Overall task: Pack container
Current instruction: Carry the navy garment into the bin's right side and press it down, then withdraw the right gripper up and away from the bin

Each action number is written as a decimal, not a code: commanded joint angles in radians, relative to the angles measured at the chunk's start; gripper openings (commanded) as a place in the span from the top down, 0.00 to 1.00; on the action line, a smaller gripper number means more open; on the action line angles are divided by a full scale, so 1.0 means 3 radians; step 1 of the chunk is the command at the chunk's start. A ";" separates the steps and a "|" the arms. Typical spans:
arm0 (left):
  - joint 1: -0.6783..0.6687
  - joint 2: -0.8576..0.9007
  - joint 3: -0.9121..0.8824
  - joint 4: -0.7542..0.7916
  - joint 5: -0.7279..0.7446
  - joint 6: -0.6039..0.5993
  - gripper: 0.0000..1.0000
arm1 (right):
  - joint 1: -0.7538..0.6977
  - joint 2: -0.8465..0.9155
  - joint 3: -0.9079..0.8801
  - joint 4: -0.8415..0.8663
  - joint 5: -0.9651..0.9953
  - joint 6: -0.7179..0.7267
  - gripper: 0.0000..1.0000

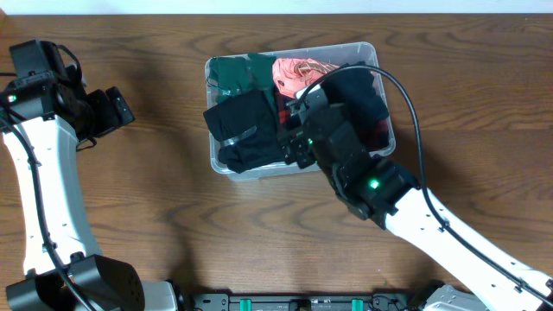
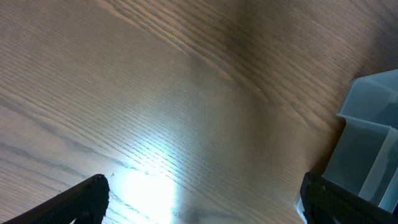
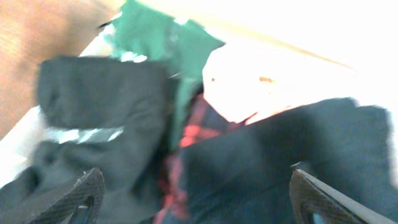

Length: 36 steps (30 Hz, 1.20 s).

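The clear container (image 1: 363, 49) stands at the table's middle and holds folded clothes: a black piece (image 1: 242, 125), a green one (image 1: 238, 73), a pink one (image 1: 298, 73), red plaid (image 1: 285, 108) and a dark one (image 1: 367, 95). My right gripper (image 1: 298, 130) hovers over the container's middle. In the right wrist view it (image 3: 196, 186) is open, with nothing between its fingers, above the red plaid (image 3: 193, 130) and the dark garment (image 3: 280, 155). My left gripper (image 1: 117, 108) is off to the left, open over bare wood (image 2: 204, 186), with a corner of the container (image 2: 373, 137) to its right.
The black piece (image 3: 93, 106) hangs partly over the container's left rim. The right arm's black cable (image 1: 406, 95) arcs above the container's right side. Wooden table (image 1: 155, 190) surrounds the container on all sides.
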 commanded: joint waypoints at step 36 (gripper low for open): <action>0.0010 0.0022 -0.0020 -0.0006 -0.0003 -0.0006 0.02 | -0.1321 -0.0069 0.0296 -0.0189 -0.0277 -0.0177 0.01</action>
